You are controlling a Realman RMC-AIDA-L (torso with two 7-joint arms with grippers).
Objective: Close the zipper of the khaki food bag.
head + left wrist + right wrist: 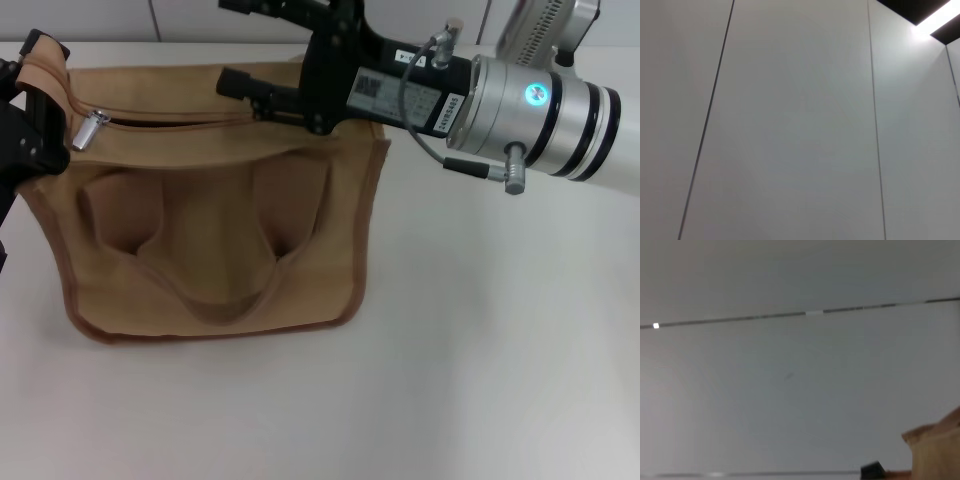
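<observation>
Your right arm's silver wrist closest to the lens, its right pincer (245, 45) spread apart over the khaki food bag (215, 230) standing on the white surface (480, 350), zipper (165, 118) with silver pull tab (89, 129) near your left pincer (30, 120), which grips the bag's top left corner.

Khaki food bag (215, 240) standing upright, handles draping over its front, zipper (165, 120) gaping partly open, silver pull tab (90, 130) resting at its left end
</observation>
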